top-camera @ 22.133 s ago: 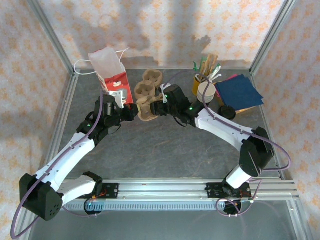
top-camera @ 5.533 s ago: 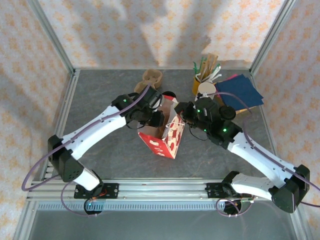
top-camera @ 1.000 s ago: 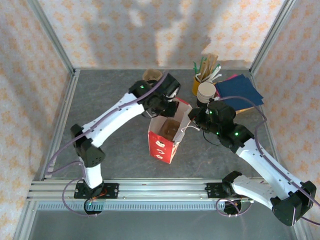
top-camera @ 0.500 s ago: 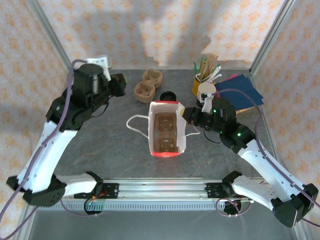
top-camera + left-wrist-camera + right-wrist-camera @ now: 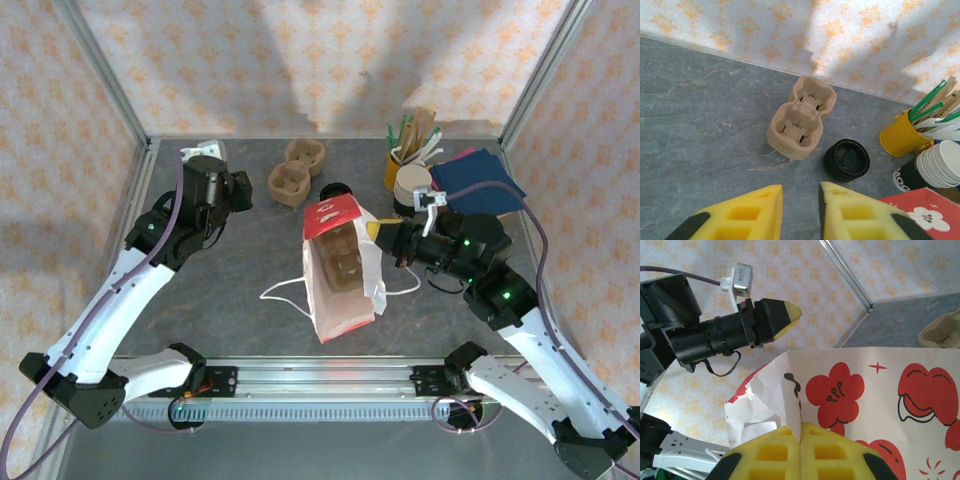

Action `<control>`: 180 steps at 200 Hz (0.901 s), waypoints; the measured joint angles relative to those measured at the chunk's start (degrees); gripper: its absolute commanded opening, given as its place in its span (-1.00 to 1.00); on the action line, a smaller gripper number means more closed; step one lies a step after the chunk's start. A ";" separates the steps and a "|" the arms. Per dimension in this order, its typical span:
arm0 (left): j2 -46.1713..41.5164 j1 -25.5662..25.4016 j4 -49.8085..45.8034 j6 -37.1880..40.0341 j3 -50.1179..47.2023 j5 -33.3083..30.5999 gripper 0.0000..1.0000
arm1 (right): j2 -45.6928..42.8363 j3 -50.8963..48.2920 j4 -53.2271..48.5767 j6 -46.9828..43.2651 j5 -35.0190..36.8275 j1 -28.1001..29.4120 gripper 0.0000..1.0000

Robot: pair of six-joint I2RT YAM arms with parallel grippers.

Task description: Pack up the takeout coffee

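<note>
The takeout coffee (image 5: 338, 190) stands on the table behind the bag; from the left wrist it shows as a round black lid over a dark side (image 5: 846, 160). The red-and-white paper bag (image 5: 345, 318) hangs over mid-table with its mouth open and a brown cup carrier (image 5: 340, 258) inside. My right gripper (image 5: 373, 231) is shut on the bag's white rim (image 5: 790, 390), the paper pinched between its yellow pads (image 5: 801, 432). My left gripper (image 5: 240, 190) hovers left of the coffee, slightly open (image 5: 801, 192), with nothing between its fingers.
Two stacked brown cup carriers (image 5: 295, 172) lie at the back, left of the coffee. A yellow cup of stirrers (image 5: 400, 160), a stack of white cups (image 5: 412, 185) and blue napkins (image 5: 478, 180) sit back right. The bag's string handles (image 5: 285, 290) stick out at its sides.
My left gripper let go of the bag's back rim, swung away to the left and opened a little. The bag, held by my right gripper, shifted and tilted.
</note>
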 measured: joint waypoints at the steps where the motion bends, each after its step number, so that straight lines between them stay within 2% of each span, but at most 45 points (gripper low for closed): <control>1: 0.00 0.00 0.04 -0.02 -0.07 -0.04 -0.32 | 0.02 0.00 0.00 0.00 -0.02 0.00 -1.00; 93: 0.15 0.00 2.86 -0.57 -2.19 0.11 -0.17 | 5.05 -2.89 4.15 6.56 -3.26 1.53 -1.00; 116: 0.55 0.00 2.89 -0.76 -2.29 0.33 -0.16 | 9.86 -1.55 2.97 9.16 -2.82 1.88 -1.00; 155: 0.66 0.00 3.04 -1.57 -3.10 0.35 -0.15 | 23.08 7.37 -1.79 13.18 -3.74 1.88 -1.00; 180: 0.68 0.00 3.10 -1.77 -3.82 0.37 -0.15 | 26.32 9.20 -2.14 14.73 -3.78 1.86 -1.00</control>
